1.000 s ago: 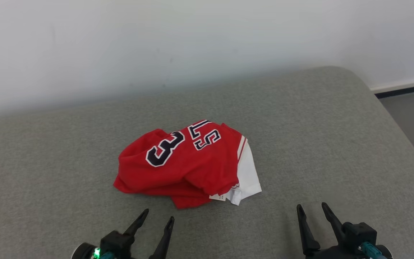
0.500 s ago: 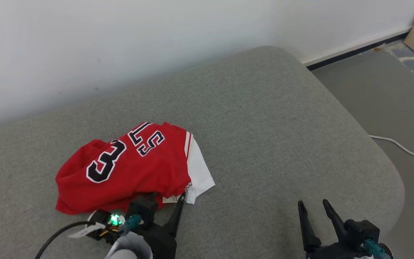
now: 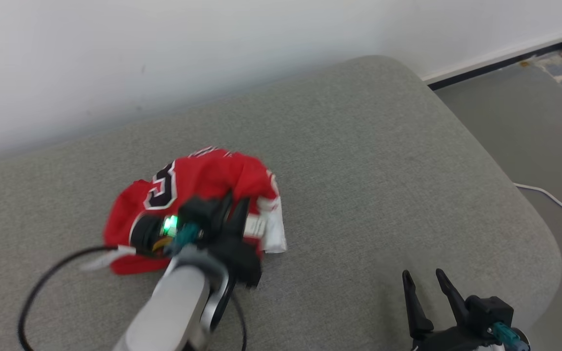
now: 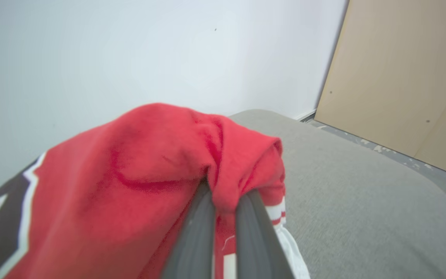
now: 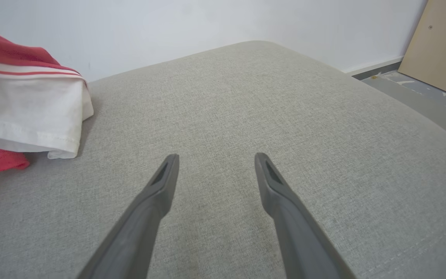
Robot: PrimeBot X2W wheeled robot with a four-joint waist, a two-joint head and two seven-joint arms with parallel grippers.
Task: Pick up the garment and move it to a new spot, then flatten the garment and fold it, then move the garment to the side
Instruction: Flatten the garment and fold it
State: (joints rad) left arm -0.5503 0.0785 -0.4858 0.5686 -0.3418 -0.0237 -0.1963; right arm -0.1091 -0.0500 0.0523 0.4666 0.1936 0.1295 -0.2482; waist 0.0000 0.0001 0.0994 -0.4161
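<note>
Clamping hand: left hand [image 3: 235, 207], closed on red garment [image 3: 203, 173]
Right hand [image 3: 422, 275]: fingers apart, above grey cushion [image 3: 383, 146]

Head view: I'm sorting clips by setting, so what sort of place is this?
Likely a bare indoor room, perhaps a test space: a grey upholstered cushion against a plain white wall, grey floor with a loose white cable.

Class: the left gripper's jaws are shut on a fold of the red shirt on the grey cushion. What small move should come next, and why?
Probably lift the left gripper a little, straight up. Its jaws pinch a fold of the red shirt, but most of the cloth lies bunched on the grey cushion; raising it should free it for carrying to a new spot.
</note>
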